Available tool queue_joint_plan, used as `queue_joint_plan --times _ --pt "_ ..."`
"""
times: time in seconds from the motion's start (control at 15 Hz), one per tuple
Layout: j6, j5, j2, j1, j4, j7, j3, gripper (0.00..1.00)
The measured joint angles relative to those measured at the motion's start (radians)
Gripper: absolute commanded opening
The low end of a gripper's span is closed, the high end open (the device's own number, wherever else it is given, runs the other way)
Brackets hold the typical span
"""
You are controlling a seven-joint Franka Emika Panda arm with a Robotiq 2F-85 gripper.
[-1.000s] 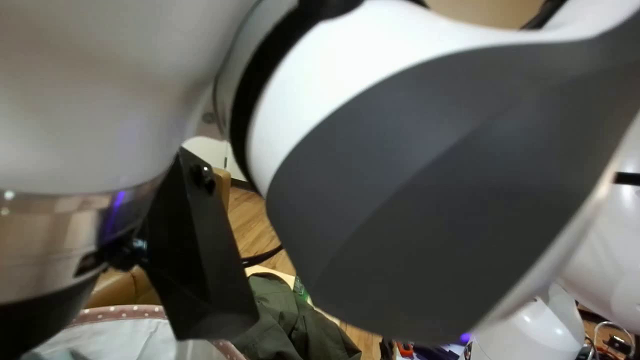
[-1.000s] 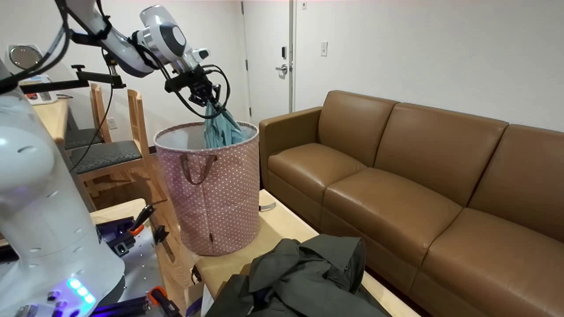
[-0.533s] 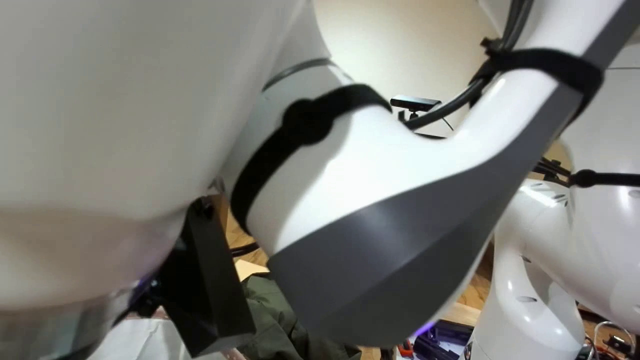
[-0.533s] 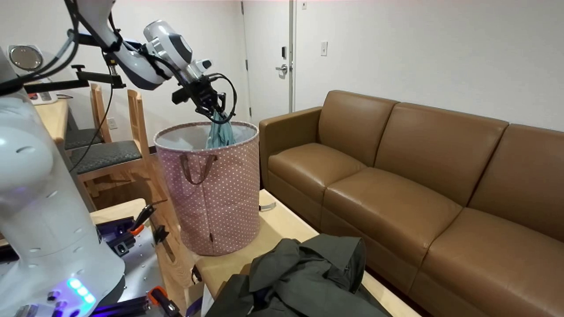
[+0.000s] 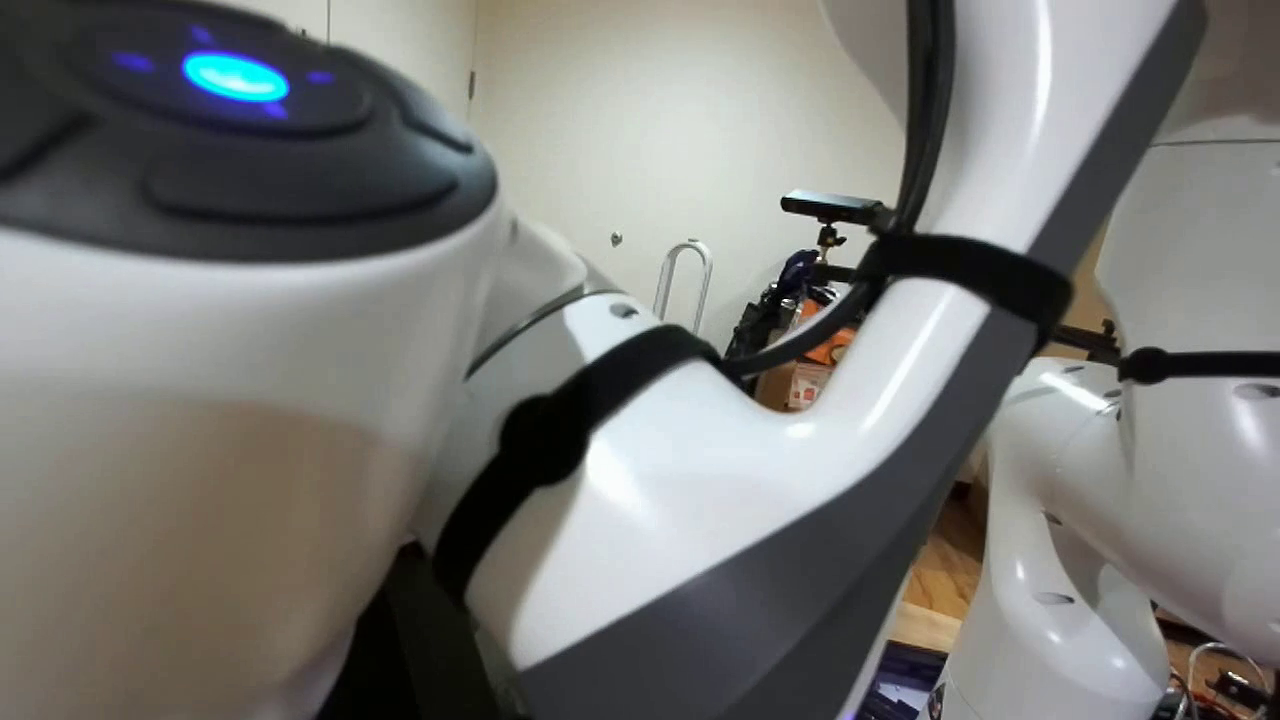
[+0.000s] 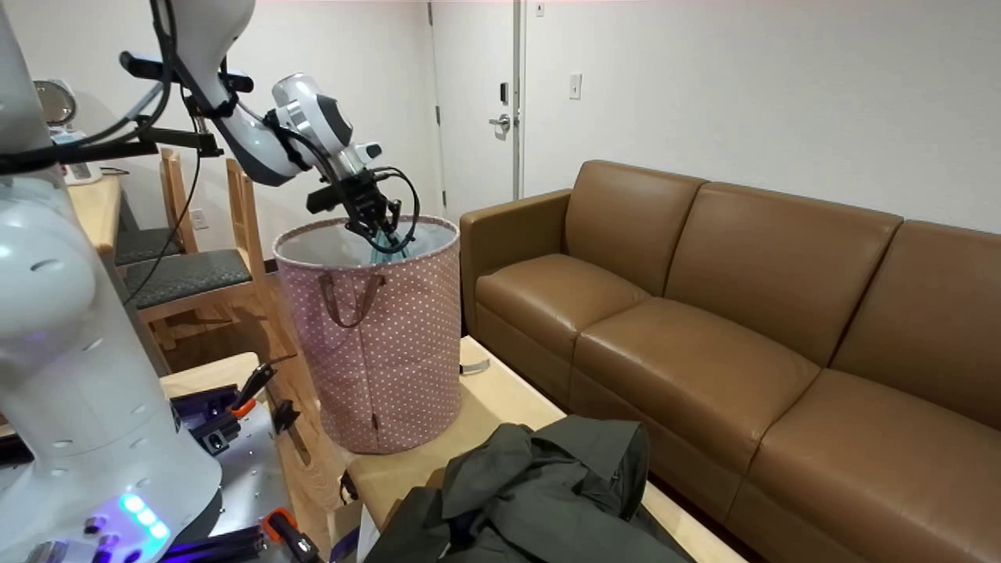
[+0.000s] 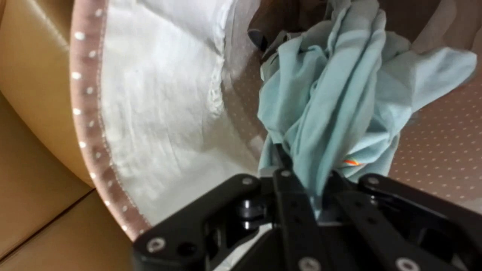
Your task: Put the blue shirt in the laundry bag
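Observation:
The light blue shirt [image 7: 339,94] hangs bunched from my gripper [image 7: 310,165]. The black fingers are shut on its gathered top. In an exterior view my gripper [image 6: 385,233] is at the mouth of the pink polka-dot laundry bag [image 6: 375,344], pointing down into it. Only a small part of the shirt [image 6: 389,253] shows there above the near rim; the rest is hidden inside the bag. In the wrist view the bag's dotted rim [image 7: 88,113] curves along the left, with its white lining beside the shirt. The arm hides bag, shirt and gripper in an exterior view.
The bag stands on a light wooden table [image 6: 500,391]. A dark green jacket [image 6: 547,493] lies on its near end. A brown couch [image 6: 672,336] stands right behind the table. A chair [image 6: 195,274] is behind the bag. The robot base [image 6: 102,453] is at left.
My gripper has moved down to the bag's mouth with the shirt. The shirt has sunk deeper into the bag. The arm links have lowered in both exterior views.

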Motion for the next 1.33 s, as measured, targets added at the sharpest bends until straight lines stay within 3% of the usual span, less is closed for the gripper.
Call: queue_joint_plan --times 0.13,0.47,0.53,0.73,1.0,1.27,1.33 --pt "0.000 0.036 0.033 0.003 0.008 0.000 0.006 0.02" --pt "0.002 0.156 0.114 0.106 0.062 0.001 -0.049 0.02" --pt "0.003 0.170 0.128 0.125 0.075 0.005 -0.062 0.30" --pt "0.003 0.173 0.163 0.185 0.113 0.064 -0.113 0.44" --pt "0.003 0.164 0.183 0.252 0.145 0.169 -0.183 0.70" --pt "0.003 0.160 0.180 0.286 0.171 0.284 -0.232 0.97" --pt "0.002 0.160 0.176 0.287 0.180 0.314 -0.240 0.99"
